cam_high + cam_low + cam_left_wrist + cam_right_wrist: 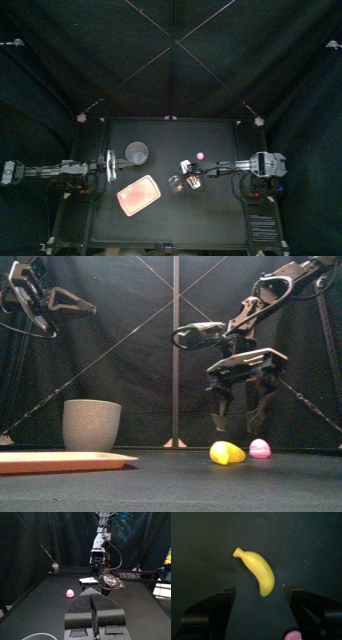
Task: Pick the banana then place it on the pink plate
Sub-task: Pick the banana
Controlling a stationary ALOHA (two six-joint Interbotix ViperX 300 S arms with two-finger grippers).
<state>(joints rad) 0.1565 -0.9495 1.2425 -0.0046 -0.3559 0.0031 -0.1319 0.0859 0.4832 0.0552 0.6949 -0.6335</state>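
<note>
A yellow banana [258, 571] lies on the black table, seen in the front view [226, 452] right of centre. My right gripper [238, 421] hangs open just above it, one jaw to each side in the right wrist view [258, 592], not touching it. The flat pink plate [138, 195] lies left of centre, toward the front, also low at the left in the front view [60, 461]. My left gripper [93, 601] rests raised at the table's left [107, 165], jaws pressed together and holding nothing.
A tall grey speckled cup [91, 424] stands behind the plate, close to the left gripper [136, 151]. A small pink toy [259, 448] sits just beside the banana on its right, also in the left wrist view [69, 593].
</note>
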